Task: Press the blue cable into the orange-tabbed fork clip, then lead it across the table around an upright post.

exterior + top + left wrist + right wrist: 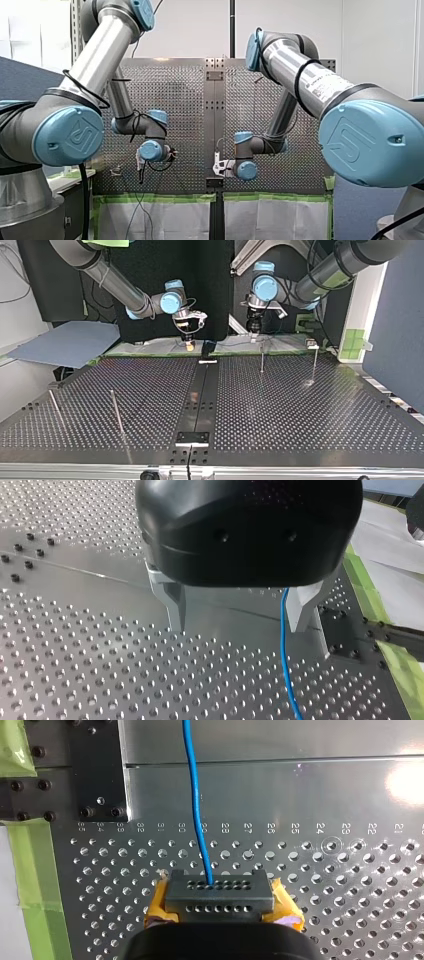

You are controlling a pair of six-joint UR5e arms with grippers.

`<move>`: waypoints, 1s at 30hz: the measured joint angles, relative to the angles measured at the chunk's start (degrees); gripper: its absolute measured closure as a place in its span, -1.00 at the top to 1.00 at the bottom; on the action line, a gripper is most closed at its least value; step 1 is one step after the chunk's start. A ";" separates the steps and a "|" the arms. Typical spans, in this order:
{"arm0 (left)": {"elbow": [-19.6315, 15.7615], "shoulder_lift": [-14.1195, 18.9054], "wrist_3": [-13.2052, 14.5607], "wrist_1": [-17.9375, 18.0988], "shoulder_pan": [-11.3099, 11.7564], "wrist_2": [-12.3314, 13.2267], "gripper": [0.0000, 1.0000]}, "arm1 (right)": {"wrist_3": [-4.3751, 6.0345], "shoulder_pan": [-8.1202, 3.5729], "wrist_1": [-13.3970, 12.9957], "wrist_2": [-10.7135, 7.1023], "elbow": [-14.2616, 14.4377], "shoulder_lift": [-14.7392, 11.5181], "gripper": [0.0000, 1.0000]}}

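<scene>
Two grippers are in play, both at the far edge of the perforated table [300, 430] in the top view, one on each side of the black centre strip [202, 390]. My left gripper [238, 629] is spread wide, with its metal fingers [174, 605] pointing down, well above the plate. The blue cable [196, 800] runs through that gap, loose, close beside one finger and well apart from the other, with nothing clamped. My right gripper [219, 896] is closed up. Its yellow pads [160, 907] stick out on both sides of a dark holed block [220, 890] at the tips, and the cable runs straight away from that block over the plate, so it looks pinched there, though the exact grip point is hidden. Green tape [35, 865] lines the table edge beside this gripper. Four upright posts [262, 361] stand on the table in the top view: two near my left gripper and two well apart from them, in the near left part. The cable is beside none of them.
</scene>
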 joint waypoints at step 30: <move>8.79 -7.14 3.05 -2.11 -2.26 -8.65 0.99 | 0.00 0.54 0.24 -0.09 -0.03 -0.01 -1.00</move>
